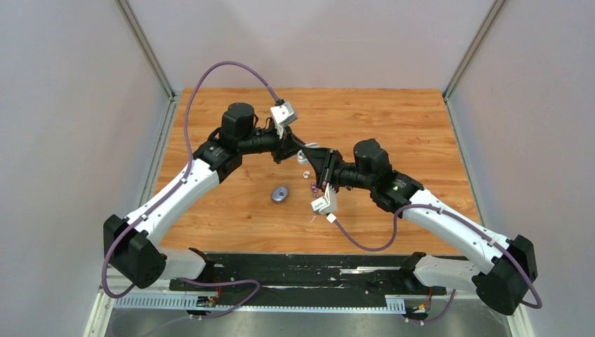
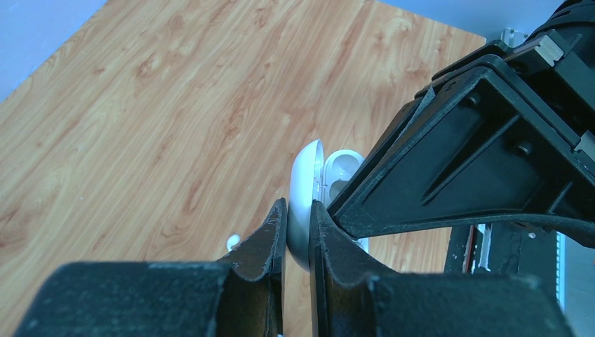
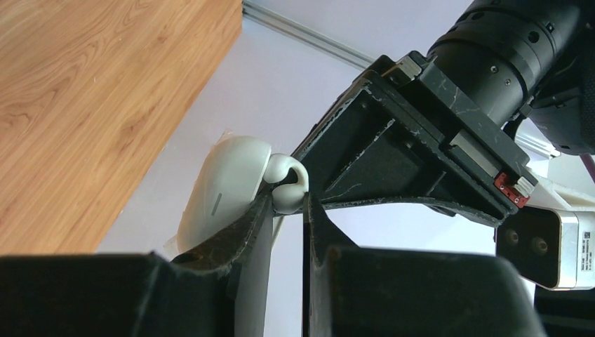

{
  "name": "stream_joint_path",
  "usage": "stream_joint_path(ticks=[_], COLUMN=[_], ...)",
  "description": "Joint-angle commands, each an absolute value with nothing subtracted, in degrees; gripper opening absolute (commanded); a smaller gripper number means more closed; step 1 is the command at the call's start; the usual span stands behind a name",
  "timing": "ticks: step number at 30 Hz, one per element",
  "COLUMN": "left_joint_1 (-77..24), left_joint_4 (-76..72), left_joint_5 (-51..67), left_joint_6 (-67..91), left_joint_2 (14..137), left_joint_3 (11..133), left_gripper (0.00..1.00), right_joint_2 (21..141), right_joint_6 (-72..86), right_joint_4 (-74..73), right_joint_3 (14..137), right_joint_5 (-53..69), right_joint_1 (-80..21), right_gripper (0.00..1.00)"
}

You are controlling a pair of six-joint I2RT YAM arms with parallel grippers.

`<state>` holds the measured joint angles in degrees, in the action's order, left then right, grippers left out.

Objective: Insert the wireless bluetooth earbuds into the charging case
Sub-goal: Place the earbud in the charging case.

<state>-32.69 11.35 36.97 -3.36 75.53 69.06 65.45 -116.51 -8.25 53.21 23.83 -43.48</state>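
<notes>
Mid-task: your left gripper [image 2: 298, 212] pinches the open white case [image 2: 305, 168] by its lid; your right gripper [image 3: 286, 203] nips a white bud [image 3: 286, 184] at it — seemingly unseated. Nearer, another white bud [image 1: 306, 173] and purple buds [image 1: 313, 187] wait.

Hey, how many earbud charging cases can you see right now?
2. An open white case, clamped by its lid between the left fingers; a closed greyish-purple case lying on the table near its middle. Another could be hidden behind the arms.
</notes>
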Motion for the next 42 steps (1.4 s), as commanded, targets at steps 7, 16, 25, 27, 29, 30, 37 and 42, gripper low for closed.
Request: stream_joint_path(ticks=[7, 16, 25, 27, 29, 30, 37, 42], left_joint_1=[-33.36, -33.13, -31.01, -30.98, -31.02, -30.96, -31.02, -31.01], left_joint_4=[3.91, 0.79, -7.06, -6.74, -5.93, -5.61, -7.71, -9.51], left_joint_5=[40.23, 43.41, 47.1, 47.11, 47.26, 47.36, 49.01, 48.51], left_joint_6=[-2.43, 1.15, 5.48, 5.04, 4.38, 4.15, 7.49, 9.38], left_joint_2=[72.61, 72.55, 71.91, 72.01, 72.41, 72.71, 74.51, 75.3], left_joint_3=[70.07, 69.45, 66.36, 66.39, 66.93, 67.31, 67.9, 67.82], left_gripper=[0.0, 0.0, 0.0, 0.0, 0.0, 0.0, 0.0, 0.0], right_joint_2=[65.57, 64.44, 63.35, 63.78, 64.2, 64.38, 64.98, 65.0], right_joint_6=[-120.46, -121.11, -121.97, -121.5, -121.38, -121.48, -121.86, -120.68], right_joint_4=[-20.07, -23.36, -26.19, -26.19, -26.14, -26.14, -26.11, -26.17], right_joint_3=[55.08, 55.56, 55.5, 56.0, 56.31, 56.41, 56.34, 56.21], right_joint_5=[21.79, 21.21, 21.29, 21.38, 22.09, 22.54, 25.31, 25.09], right_joint_1=[-43.24, -43.24, -43.25, -43.24, -43.31, -43.41, -43.51, -43.51], right_gripper=[0.0, 0.0, 0.0, 0.0, 0.0, 0.0, 0.0, 0.0])
